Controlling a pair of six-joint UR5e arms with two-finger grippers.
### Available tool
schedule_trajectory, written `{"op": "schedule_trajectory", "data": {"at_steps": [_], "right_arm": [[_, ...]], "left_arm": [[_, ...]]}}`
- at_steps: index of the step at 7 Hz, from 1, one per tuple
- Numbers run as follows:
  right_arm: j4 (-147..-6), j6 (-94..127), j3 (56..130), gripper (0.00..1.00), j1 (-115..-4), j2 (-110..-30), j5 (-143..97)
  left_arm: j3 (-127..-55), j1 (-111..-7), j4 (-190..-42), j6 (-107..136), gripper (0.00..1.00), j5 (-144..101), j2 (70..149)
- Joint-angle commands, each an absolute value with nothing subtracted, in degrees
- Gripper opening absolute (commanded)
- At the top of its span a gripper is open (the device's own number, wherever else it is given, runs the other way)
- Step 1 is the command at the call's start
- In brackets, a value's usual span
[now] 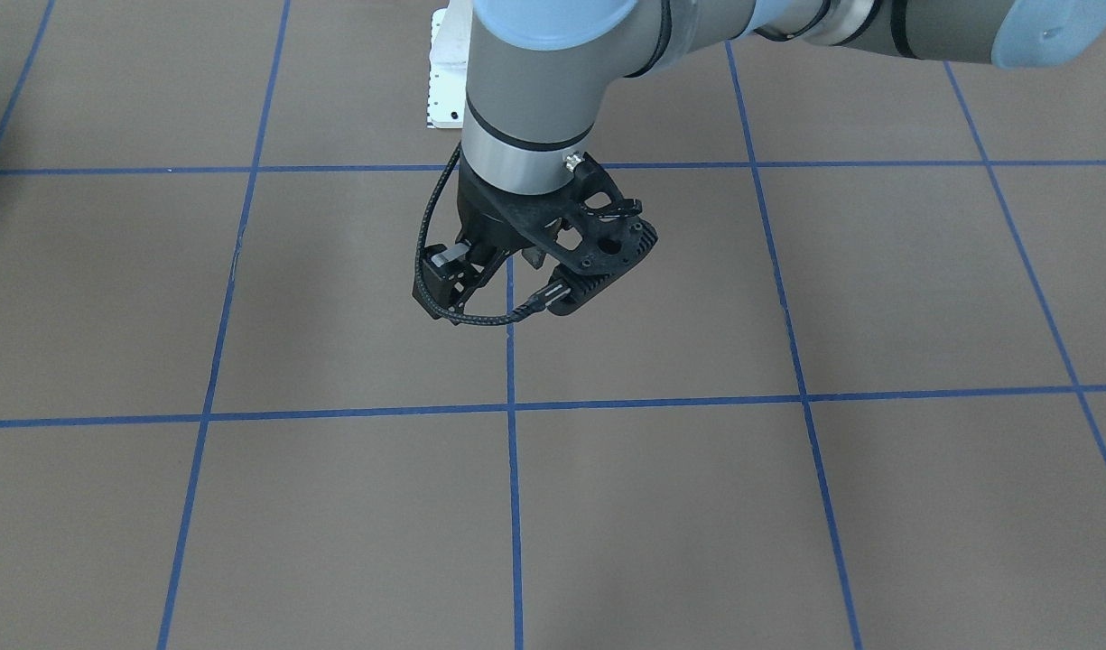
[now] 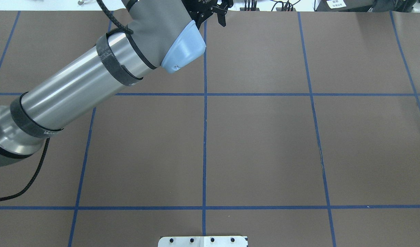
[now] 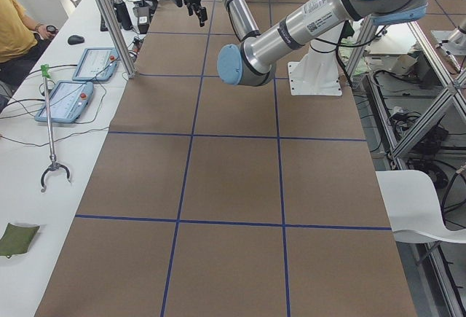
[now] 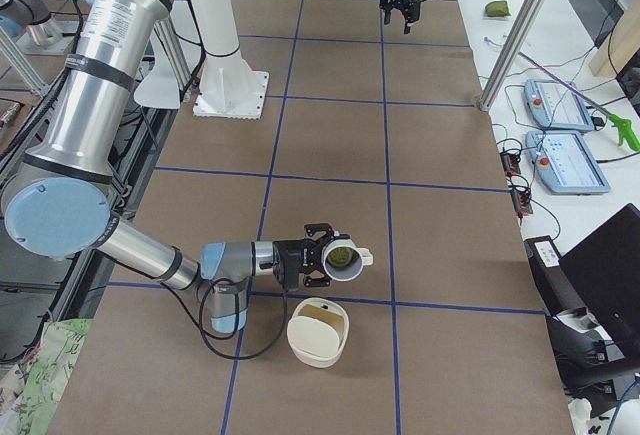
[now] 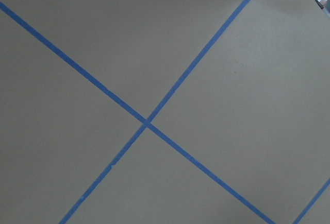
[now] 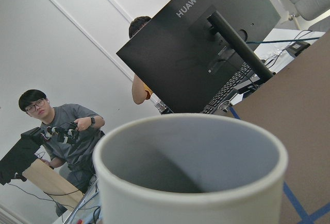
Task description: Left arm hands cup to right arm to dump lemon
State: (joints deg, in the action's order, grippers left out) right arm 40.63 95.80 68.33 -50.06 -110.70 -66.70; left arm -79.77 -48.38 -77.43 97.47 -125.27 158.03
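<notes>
The cream-white cup (image 4: 352, 267) is tipped on its side above the table at my right gripper (image 4: 322, 255), its mouth facing outward. The yellow-green lemon (image 4: 341, 253) shows inside it. From this side view I cannot tell how the jaws stand. The right wrist view shows the cup's rim and grey inside (image 6: 191, 183), close up. My left gripper (image 1: 485, 271) hangs open and empty over a blue tape line on the far half of the table. It also shows in the overhead view (image 2: 211, 19) and in the right side view (image 4: 403, 13).
A cream bowl (image 4: 318, 332) with a brown inside sits on the table just below the tipped cup. A white mounting plate (image 2: 203, 241) lies at the robot's edge. A monitor (image 6: 201, 54) and operators stand beyond the table. Teach pendants (image 4: 560, 105) lie on the side bench.
</notes>
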Motion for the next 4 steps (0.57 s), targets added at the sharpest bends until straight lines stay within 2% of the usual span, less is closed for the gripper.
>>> {"op": "schedule_trajectory", "data": {"at_steps": [1,4], "right_arm": [[40.78,111.12,67.5,0.22,-55.28,-110.91,-71.98],[40.96,127.3,66.88,0.23,-55.55,-110.39,-71.98]], "left_arm": [[-79.8,-48.25,-77.43,97.47,1.0,-125.07,158.29],[-79.89,-48.25,-77.43,97.47,1.0,-124.98,158.55]]}}
